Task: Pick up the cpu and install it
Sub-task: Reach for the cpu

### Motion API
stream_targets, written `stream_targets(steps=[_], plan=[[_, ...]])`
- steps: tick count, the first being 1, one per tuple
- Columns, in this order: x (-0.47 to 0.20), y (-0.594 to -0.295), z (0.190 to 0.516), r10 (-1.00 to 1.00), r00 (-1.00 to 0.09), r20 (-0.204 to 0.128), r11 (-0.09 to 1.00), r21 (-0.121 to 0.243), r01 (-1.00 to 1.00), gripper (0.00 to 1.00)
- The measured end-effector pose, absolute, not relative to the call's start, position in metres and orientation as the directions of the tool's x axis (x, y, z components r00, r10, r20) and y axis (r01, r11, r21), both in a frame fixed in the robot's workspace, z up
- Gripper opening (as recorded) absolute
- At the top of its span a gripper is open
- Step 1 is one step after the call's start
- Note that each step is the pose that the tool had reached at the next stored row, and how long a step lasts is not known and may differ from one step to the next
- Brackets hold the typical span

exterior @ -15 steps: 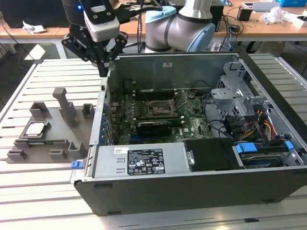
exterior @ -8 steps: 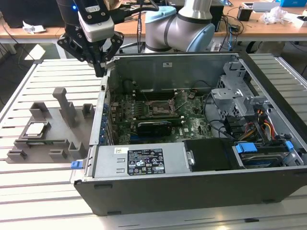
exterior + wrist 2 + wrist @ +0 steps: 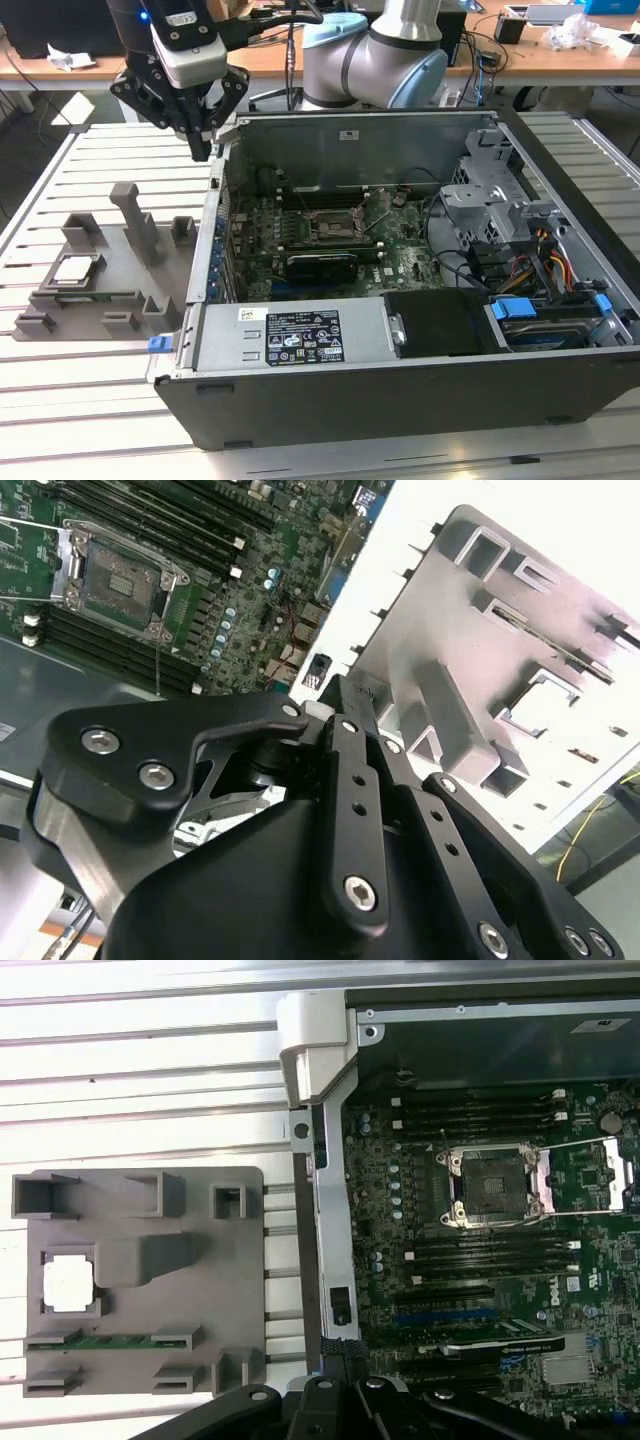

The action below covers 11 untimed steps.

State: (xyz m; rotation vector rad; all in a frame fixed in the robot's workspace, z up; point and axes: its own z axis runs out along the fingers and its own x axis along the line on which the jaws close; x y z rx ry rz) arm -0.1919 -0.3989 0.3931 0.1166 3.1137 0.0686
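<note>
Hand (image 3: 203, 148) hovers over the case's (image 3: 400, 400) far-left corner, closed, holding nothing. Cpu (image 3: 76, 270) sits in the grey tray (image 3: 125, 300), left on the desk (image 3: 80, 400). Likely light, stiff, fragile; grip by its edges.

We see a robotics lab or workshop: a robot arm (image 3: 375, 50) by an opened computer case (image 3: 420, 400) on a slatted metal tabletop (image 3: 80, 410), with cluttered wooden desks (image 3: 530, 55) behind.

- The cpu (image 3: 68, 1285): a small, flat, square chip with a bright silvery top.
- It lies flat, top up, in a square recess of the grey tray (image 3: 130, 1215).
</note>
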Motion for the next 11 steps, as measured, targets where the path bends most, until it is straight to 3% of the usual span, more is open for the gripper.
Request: stream_targets(steps=[11], plan=[[-0.2024,-0.3988,0.3929,0.075,-0.997,-0.023,0.996,0.045,0.074,0.11]])
